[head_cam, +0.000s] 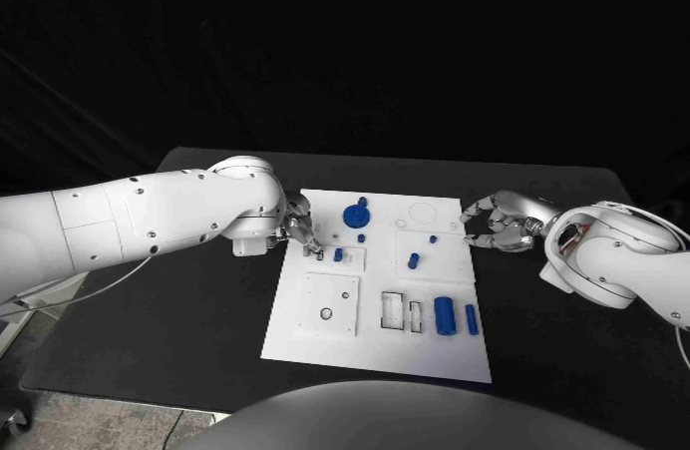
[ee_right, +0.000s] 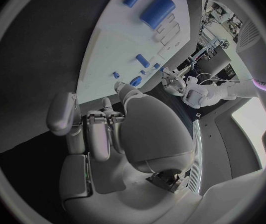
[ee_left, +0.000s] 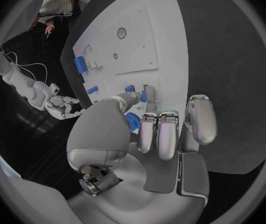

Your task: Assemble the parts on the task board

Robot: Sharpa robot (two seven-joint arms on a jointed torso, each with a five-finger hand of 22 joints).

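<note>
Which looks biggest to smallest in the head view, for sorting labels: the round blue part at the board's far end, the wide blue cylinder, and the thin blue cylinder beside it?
1. Round blue part and wide blue cylinder: alike, unranked.
2. Thin blue cylinder: smallest.

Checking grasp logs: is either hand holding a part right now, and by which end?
Cannot be told. The left hand has fingertips down at a small blue part on the task board; the right hand hovers at its edge, apparently empty.

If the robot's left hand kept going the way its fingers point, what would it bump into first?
Probably the small blue part standing on the task board, just past the left hand. Depth is hard to judge, so this is a guess.
</note>
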